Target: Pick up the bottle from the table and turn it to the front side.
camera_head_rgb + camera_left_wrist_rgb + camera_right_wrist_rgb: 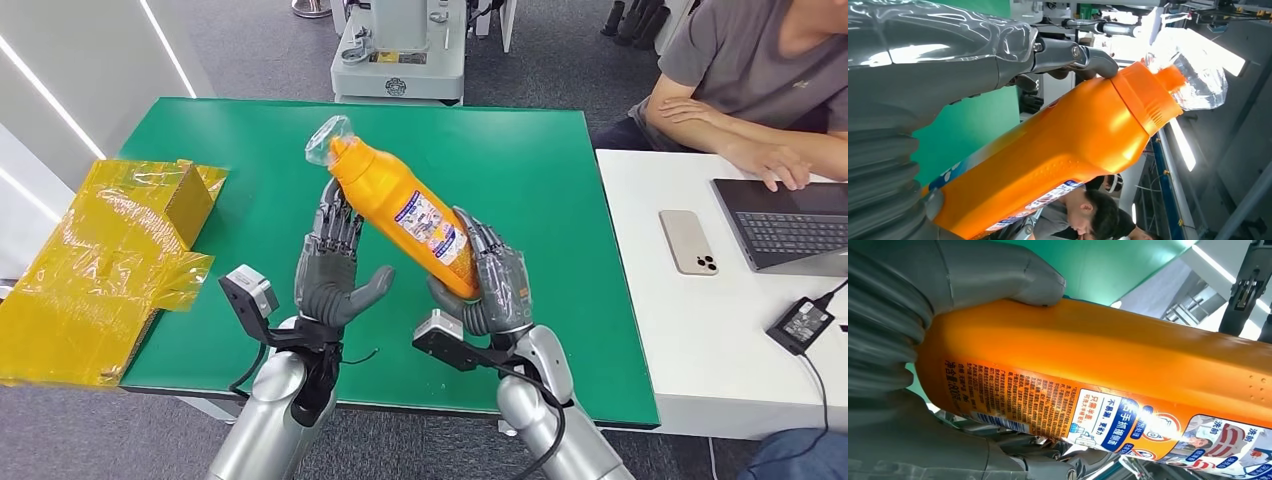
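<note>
bottle (405, 212) lifted off the green table (540, 180), tilted, cap end away from the robot, small-print label facing up. right hand (490, 285) clasping the base to carry the weight; left hand (335, 265) spread, fingertips steadying the neck, probably ready to twist.

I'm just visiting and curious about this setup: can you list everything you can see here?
bottle: one, orange, clear wrap over its cap, tilted above the table
table: one, green
yellow packaging: one box wrapped in tape, at the green table's left edge
white desk: one, right of the green table
phone: one, beige, on the white desk
laptop: one, dark grey, on the white desk
power adapter: one, black, near the laptop
people: at least two, one in a grey shirt, seated behind the white desk
left hand: grey, beside the bottle
right hand: grey, holding the bottle's base
</note>
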### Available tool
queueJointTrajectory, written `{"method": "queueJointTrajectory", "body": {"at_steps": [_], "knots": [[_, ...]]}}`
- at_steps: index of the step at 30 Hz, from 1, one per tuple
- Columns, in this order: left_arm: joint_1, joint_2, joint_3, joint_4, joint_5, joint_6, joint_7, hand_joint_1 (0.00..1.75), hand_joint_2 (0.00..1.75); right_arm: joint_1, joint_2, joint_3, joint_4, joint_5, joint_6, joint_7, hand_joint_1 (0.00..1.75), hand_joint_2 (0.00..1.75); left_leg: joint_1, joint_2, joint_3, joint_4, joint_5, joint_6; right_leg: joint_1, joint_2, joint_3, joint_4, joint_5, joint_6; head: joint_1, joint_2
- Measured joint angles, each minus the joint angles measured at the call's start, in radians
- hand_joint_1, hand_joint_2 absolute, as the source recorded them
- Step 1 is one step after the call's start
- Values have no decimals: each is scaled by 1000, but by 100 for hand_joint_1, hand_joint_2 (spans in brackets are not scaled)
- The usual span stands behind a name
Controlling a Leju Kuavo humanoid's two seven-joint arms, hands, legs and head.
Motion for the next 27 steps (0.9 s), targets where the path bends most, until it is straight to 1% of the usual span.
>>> {"method": "queueJointTrajectory", "body": {"at_steps": [4,9,20,27], "knots": [[-4,0,9,12,0,-1,0,0,175,6,-3,-5,-2,13,28,-10,175,175,0,0,0,0,0,0,0,0,0,0,0,0,0,0],[-32,0,16,33,-1,-5,-1,0,175,17,-6,5,-1,44,67,-31,175,175,0,0,0,0,0,0,0,0,0,0,0,0,0,0],[-45,0,22,56,1,-4,-4,0,175,18,-9,13,6,49,93,-41,175,175,0,0,0,0,0,0,0,0,0,0,0,0,0,0],[-46,1,26,63,7,0,-17,0,175,-1,-16,30,36,48,175,-55,175,175,0,0,0,0,0,0,0,0,0,0,0,0,0,0]]}}
